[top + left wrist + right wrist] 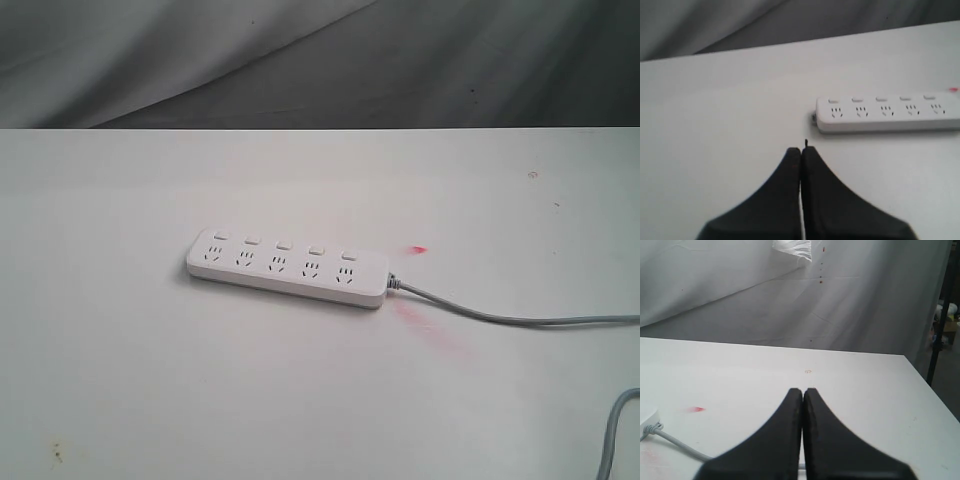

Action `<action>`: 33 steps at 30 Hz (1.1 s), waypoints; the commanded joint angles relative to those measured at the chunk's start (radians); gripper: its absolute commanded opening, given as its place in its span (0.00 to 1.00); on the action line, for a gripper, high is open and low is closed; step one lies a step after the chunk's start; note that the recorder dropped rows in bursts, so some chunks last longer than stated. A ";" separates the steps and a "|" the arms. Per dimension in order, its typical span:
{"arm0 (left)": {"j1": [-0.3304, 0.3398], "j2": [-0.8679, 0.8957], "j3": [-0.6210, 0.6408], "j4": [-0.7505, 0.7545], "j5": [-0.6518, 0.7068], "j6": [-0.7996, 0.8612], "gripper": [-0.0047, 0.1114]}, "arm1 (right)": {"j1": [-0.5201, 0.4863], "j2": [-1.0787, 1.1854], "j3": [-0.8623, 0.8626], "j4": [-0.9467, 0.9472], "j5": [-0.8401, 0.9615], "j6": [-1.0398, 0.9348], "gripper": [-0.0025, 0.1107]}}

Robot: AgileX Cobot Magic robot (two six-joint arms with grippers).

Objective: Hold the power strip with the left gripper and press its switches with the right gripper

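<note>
The white power strip [288,267] lies flat near the middle of the white table, with five sockets and a row of switches [283,244] along its far edge. Its grey cord [500,318] runs off to the right. Neither arm shows in the exterior view. In the left wrist view my left gripper [801,149] is shut and holds nothing, a short way from the power strip [889,113] and its switches [881,99]. My right gripper [803,391] is shut and empty too, with only the strip's cord end [646,417] and cord [677,444] at the picture's edge.
Red smears [418,250] mark the table beside the strip's cord end. A second stretch of grey cord [612,440] enters at the lower right corner. Grey cloth [320,60] hangs behind the table's far edge. The table's right edge [930,390] shows in the right wrist view.
</note>
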 commanded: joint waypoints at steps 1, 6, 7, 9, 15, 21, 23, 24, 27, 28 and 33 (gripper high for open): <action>-0.005 0.038 -0.041 0.002 -0.121 -0.005 0.04 | -0.007 -0.004 0.004 -0.006 -0.005 0.004 0.02; -0.005 0.038 -0.041 0.002 -0.202 -0.005 0.04 | -0.007 -0.004 0.004 -0.006 -0.005 0.004 0.02; -0.005 0.038 -0.041 0.002 -0.202 -0.005 0.04 | -0.007 -0.004 0.004 -0.006 -0.005 0.004 0.02; -0.005 0.038 -0.041 0.002 -0.204 -0.005 0.04 | -0.007 -0.004 0.004 -0.006 -0.005 0.004 0.02; -0.005 0.038 -0.041 0.002 -0.204 -0.005 0.04 | -0.007 -0.004 0.004 -0.006 -0.005 0.004 0.02; -0.005 0.038 -0.041 0.002 -0.218 -0.005 0.04 | -0.007 -0.004 0.004 -0.006 -0.005 0.004 0.02; -0.005 0.038 -0.043 -0.006 -0.228 -0.014 0.04 | -0.007 -0.004 0.004 -0.006 -0.005 0.004 0.02; -0.005 0.040 -0.057 -0.008 -0.192 -0.014 0.04 | -0.007 -0.004 0.004 -0.006 -0.005 0.004 0.02; -0.005 0.074 -0.134 -0.012 -0.053 -0.016 0.04 | -0.007 -0.004 0.004 -0.006 -0.005 0.004 0.02; -0.005 0.110 -0.189 -0.012 0.012 -0.013 0.04 | -0.007 -0.004 0.004 -0.006 -0.005 0.004 0.02; -0.005 0.431 -0.456 -0.012 0.283 0.362 0.04 | -0.007 -0.004 0.004 -0.006 -0.005 0.004 0.02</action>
